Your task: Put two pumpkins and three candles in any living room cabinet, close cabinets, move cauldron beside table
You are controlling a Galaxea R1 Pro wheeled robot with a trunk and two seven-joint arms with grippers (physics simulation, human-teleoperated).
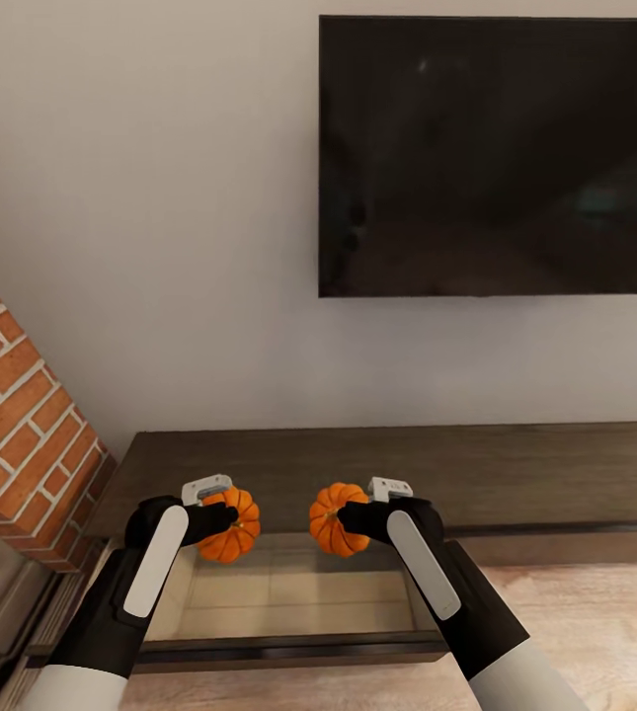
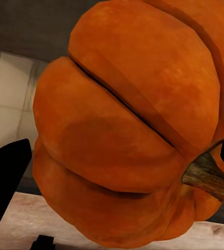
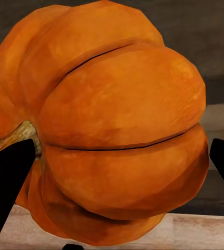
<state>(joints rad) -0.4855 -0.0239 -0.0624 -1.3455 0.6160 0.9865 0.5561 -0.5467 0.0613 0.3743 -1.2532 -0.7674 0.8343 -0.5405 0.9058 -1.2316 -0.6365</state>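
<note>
Orange pumpkins [image 1: 231, 528] above open drawer [image 1: 288, 647]

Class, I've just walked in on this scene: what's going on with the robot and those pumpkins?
The robot holds one pumpkin in each gripper. The left gripper grips the left pumpkin, and the right gripper grips the right pumpkin. Both hang over the open drawer of the dark cabinet beneath the TV. Neither pumpkin is inside yet.

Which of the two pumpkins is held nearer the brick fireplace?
The pumpkin in the left pincer, pumpkin, sits on the fireplace side; the other pumpkin, in the right pincer, hangs beneath the TV.
</note>
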